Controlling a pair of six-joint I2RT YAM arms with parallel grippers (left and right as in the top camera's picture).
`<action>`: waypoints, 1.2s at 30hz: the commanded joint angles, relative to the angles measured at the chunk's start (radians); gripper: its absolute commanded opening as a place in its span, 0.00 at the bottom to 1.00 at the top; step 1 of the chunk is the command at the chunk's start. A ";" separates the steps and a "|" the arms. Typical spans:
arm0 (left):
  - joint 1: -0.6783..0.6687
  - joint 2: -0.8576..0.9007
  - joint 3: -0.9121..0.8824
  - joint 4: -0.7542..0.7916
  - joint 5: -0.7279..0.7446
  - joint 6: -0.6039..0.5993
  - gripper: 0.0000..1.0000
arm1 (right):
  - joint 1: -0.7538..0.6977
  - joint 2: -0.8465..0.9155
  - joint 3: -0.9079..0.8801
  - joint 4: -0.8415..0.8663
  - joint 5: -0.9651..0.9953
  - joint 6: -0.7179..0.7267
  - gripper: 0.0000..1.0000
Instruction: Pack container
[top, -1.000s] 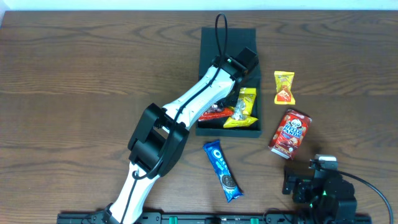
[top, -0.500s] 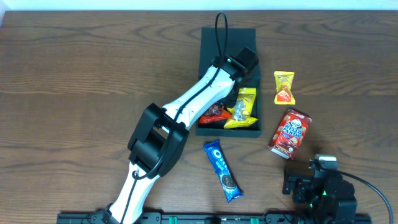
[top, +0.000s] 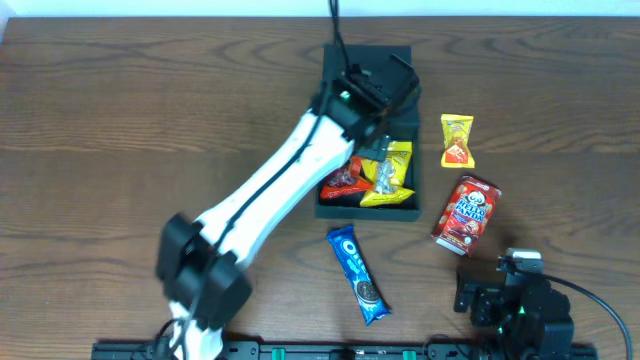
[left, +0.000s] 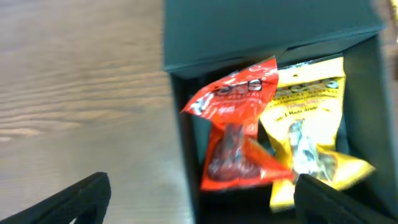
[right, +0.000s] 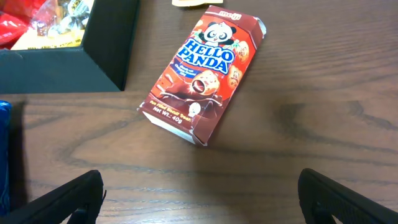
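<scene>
The container (top: 365, 212) is a dark rectangular box at the back centre of the table, its lid (left: 261, 28) tipped open at the far side. Inside lie a red packet (top: 342, 180) (left: 239, 124) and a yellow packet (top: 392, 175) (left: 311, 118), side by side. My left gripper (top: 375, 100) (left: 202, 202) hovers over the box, open, nothing between its fingers; the box's left wall runs between them. My right gripper (top: 490, 290) (right: 199, 199) is open above bare table at the front right.
A Hello Panda box (top: 466, 210) (right: 202, 71) lies right of the container, just ahead of the right gripper. A small yellow packet (top: 457, 140) sits further back. A blue Oreo packet (top: 357, 273) lies in front of the container. The table is dark wood.
The left gripper has opened and let go of the red packet, which now rests in the box. The left arm has lifted and swung its base end leftward. The right arm has not moved.
</scene>
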 joint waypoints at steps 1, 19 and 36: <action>0.000 -0.077 -0.005 -0.040 -0.078 0.012 0.95 | -0.007 -0.005 -0.003 -0.005 0.000 -0.014 0.99; 0.170 -0.766 -0.692 0.014 -0.232 0.058 0.95 | -0.007 -0.005 -0.003 -0.005 0.000 -0.014 0.99; 0.533 -1.423 -1.205 0.136 0.194 0.034 0.95 | -0.007 -0.005 -0.003 -0.005 0.000 -0.014 0.99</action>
